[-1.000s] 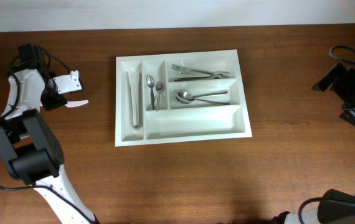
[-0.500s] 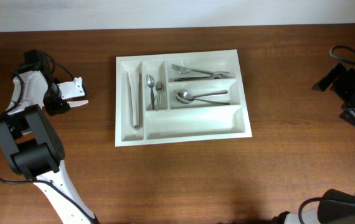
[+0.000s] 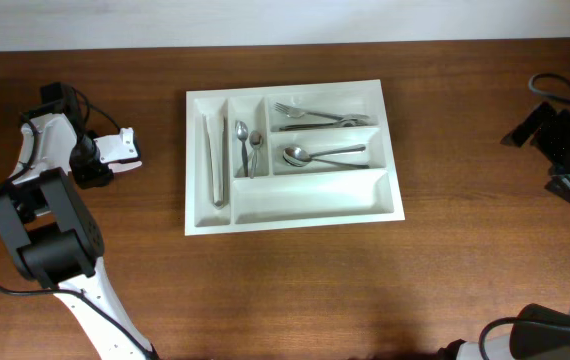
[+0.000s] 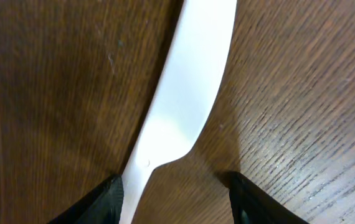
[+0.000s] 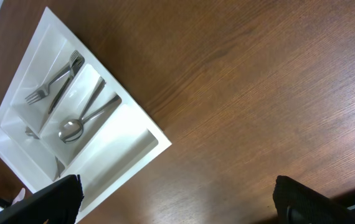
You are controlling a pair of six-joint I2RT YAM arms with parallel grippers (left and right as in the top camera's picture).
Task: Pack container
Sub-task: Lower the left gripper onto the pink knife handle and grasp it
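My left gripper [image 4: 176,186] straddles the white plastic knife [image 4: 184,106], jaws apart, nothing clamped. The container [image 3: 310,198] to my right has metal cutlery [image 3: 310,155] in it; the knife isn't packed yet. Right gripper [image 5: 177,199] is open and empty.

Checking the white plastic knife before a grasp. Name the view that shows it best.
Left wrist: the knife fills the frame, lying flat on the table between the fingers of the left gripper. Overhead shows only a small white sliver beside that gripper. Right wrist does not clearly show it.
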